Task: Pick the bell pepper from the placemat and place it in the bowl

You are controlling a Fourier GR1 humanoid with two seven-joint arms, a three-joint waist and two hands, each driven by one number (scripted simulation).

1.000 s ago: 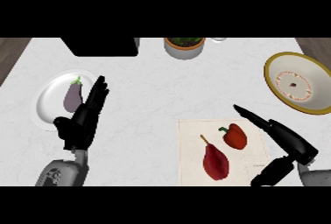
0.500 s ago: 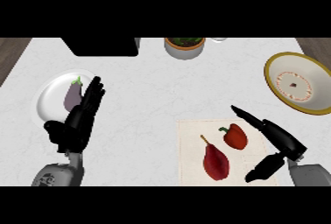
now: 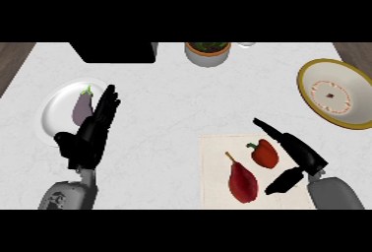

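1. On the pale placemat (image 3: 218, 189) at the lower right of the white counter (image 3: 189, 98) lies the red bell pepper (image 3: 263, 153), its green stem pointing up and left; it rests free, with nothing holding it.
2. Just beside the pepper, to its left and lower on the same mat, lies a dark red, pear-shaped vegetable (image 3: 242, 182) with a thin stem.
3. Right hand (image 3: 299, 156): it hovers at the mat's right edge, just right of the pepper. Its fingers are straight and stretched up and left, the thumb (image 3: 282, 180) spread well away below them — an open hand, closed on nothing. I cannot tell whether the fingers touch the pepper.
4. Far off at the right edge of the counter stands the bowl (image 3: 335, 93), cream inside with a yellow rim and a red ring of pattern round its middle; it is well apart from the pepper and the hand.
5. Left hand (image 3: 91, 135): it shows at the left, fingers straight, together and pointing up — open and holding nothing. It overlaps the lower right rim of a white plate (image 3: 54, 106).
6. An eggplant (image 3: 81, 106) with a green cap lies on that plate.
7. At the counter's far edge sit a black box-like object (image 3: 116, 51) and a pot (image 3: 208, 53) with green leaves in it.
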